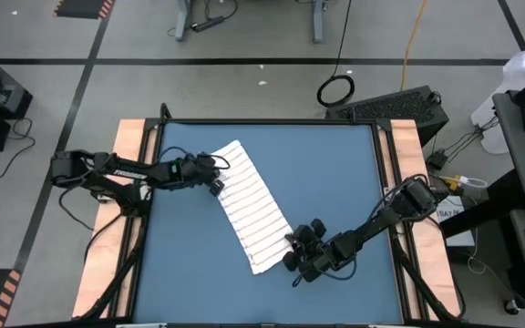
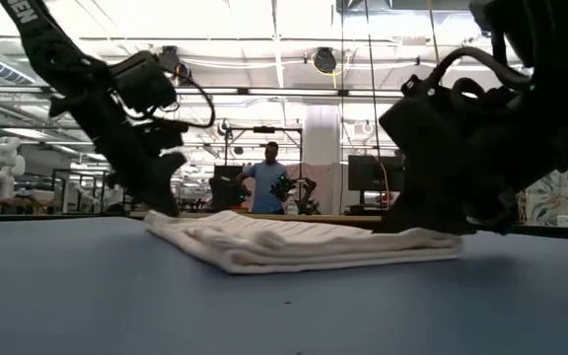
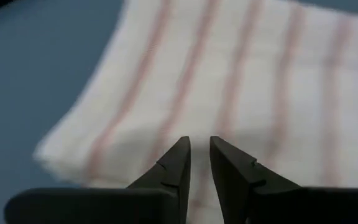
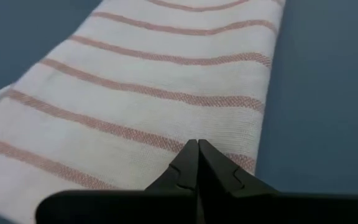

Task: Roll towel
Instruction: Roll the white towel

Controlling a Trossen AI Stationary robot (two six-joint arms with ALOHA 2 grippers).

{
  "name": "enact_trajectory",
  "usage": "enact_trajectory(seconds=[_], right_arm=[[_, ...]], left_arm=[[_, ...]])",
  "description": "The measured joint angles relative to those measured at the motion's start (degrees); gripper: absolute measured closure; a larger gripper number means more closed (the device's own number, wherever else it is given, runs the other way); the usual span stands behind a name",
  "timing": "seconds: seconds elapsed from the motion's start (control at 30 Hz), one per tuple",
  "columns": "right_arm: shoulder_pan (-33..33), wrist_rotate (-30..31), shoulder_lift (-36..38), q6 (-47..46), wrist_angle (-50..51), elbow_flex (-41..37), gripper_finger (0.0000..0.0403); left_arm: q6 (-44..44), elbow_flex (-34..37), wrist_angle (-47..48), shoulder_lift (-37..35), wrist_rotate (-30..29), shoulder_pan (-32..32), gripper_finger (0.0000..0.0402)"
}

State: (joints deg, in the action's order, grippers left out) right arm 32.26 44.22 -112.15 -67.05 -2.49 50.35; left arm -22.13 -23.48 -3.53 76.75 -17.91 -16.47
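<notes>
Two grippers flank the folded towel (image 1: 249, 214) lying diagonally mid-frame on the table (image 1: 180, 273): left gripper (image 1: 215, 185) slightly parted at its upper end, right gripper (image 1: 296, 239) closed, empty, at its lower end; soft, light cloth likely needs pinching at an end edge.

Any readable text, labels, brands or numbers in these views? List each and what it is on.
Left arm: white lettering on the link, too small to read in the high view.
Same arm in the low view: white letters cut off at the picture's edge, not readable.
Towel: stripes only, no text.
</notes>
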Motion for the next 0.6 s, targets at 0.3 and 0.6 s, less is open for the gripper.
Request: enact_trajectory(seconds=[0.3, 0.6], right_arm=[[1.32, -4.28, 5.91, 10.96, -0.96, -0.15, 0.0403], [3.73, -4.46, 13.9, 37.29, 3.19, -0.09, 0.0403]], left_arm=[[-0.01, -1.69, -0.65, -0.07, 6.85, 12.54, 0.0334], [-0.71, -1.69, -18.68, -0.04, -1.92, 37.7, 0.0334]])
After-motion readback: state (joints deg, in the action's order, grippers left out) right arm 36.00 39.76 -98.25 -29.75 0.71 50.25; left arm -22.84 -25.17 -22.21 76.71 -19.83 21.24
